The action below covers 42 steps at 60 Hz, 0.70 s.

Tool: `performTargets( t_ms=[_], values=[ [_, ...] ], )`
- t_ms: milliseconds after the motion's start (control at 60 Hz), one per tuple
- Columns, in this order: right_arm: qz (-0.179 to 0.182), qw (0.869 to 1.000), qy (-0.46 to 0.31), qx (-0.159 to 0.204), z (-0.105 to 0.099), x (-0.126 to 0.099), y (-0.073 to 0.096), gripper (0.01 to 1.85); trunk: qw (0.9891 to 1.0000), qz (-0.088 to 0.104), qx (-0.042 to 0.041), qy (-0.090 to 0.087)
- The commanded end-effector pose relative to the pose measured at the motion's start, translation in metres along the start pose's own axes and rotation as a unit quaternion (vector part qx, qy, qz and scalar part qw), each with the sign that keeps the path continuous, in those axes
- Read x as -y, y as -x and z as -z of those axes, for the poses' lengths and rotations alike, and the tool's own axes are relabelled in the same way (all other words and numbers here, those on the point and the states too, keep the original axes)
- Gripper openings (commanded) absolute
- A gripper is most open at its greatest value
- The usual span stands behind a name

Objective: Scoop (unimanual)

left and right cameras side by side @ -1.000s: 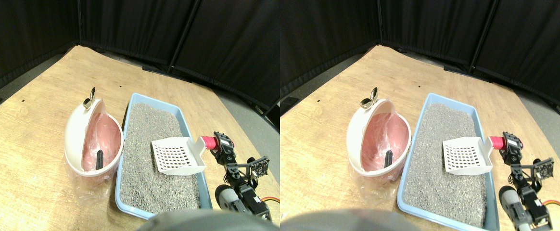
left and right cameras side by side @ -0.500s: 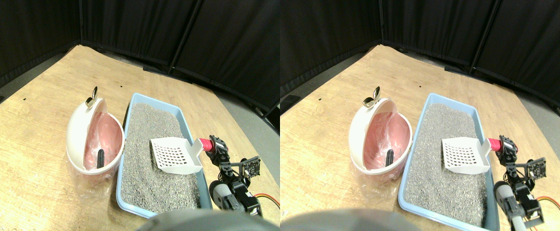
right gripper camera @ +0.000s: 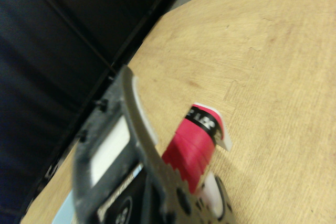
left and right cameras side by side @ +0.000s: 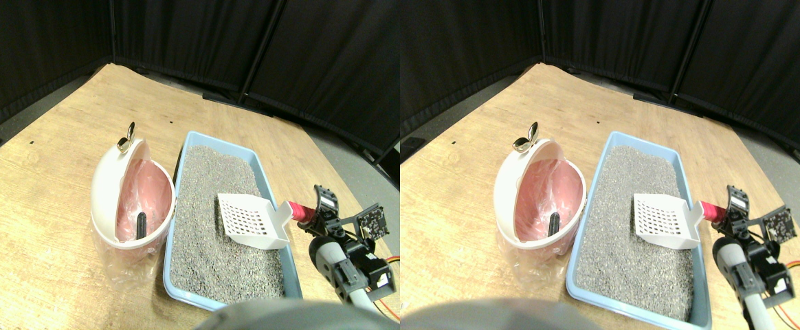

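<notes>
Where the right gripper grips its red-wrapped handle, apparently clamped though the jaws are half hidden, you have one white slotted plastic scoop at centre frame, over grainy grey litter in one blue rectangular tray. Left of it sits one rounded white bin, pink-lined, on the wooden tabletop.

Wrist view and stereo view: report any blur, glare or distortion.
Wrist view: the jaw frame and the red handle are soft and out of focus, the wooden tabletop slightly blurred. Stereo pair view: sharp on the scoop and tray, even light, no glare, wide-angle bending at the edges.
</notes>
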Motion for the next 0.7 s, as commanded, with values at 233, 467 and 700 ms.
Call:
performTargets(
  t_ms=[233, 467, 700],
  values=[
    [-0.044, 0.999, 0.013, 0.006, -0.014, 0.006, 0.010, 1.56, 0.9999, -0.004, 0.0023, 0.011],
    [-0.043, 0.999, 0.026, 0.001, -0.022, 0.018, 0.027, 1.53, 1.0000, 0.000, 0.0014, 0.008],
    [-0.066, 0.997, 0.015, 0.046, -0.034, 0.033, 0.045, 1.22, 0.9999, 0.014, 0.0025, 0.000]
  ],
)
